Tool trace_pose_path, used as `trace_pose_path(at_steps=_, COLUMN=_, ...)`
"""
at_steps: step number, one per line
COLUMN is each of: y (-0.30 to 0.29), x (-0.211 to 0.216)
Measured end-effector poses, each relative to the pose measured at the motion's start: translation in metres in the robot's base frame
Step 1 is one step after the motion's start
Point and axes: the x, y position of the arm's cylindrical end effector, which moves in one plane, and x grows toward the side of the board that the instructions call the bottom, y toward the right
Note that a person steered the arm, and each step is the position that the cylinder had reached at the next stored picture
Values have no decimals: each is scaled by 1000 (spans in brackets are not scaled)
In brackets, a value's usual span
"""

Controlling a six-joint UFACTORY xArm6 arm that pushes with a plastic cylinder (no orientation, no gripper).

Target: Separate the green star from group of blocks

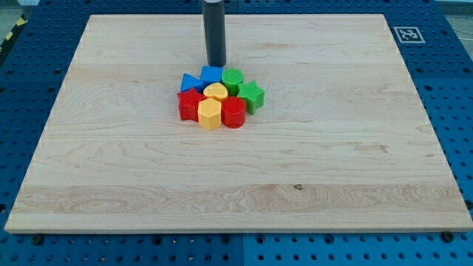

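Note:
A tight group of blocks sits on the wooden board (111, 170) a little above its middle. The green star (250, 96) is at the group's right edge, touching the green round block (233, 78) above-left of it and the red round block (233, 112) below-left of it. My tip (216, 64) stands just above the group, close to the blue block (212, 74) at its top. Also in the group are a blue triangle (190, 82), a red star (190, 104), a yellow heart (216, 91) and a yellow hexagon (210, 114).
The board lies on a blue perforated table (29, 66). A black-and-white marker tag (408, 34) sits past the board's top right corner.

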Motion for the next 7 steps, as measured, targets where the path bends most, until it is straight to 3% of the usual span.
trace_pose_path(at_steps=7, y=33, x=74)
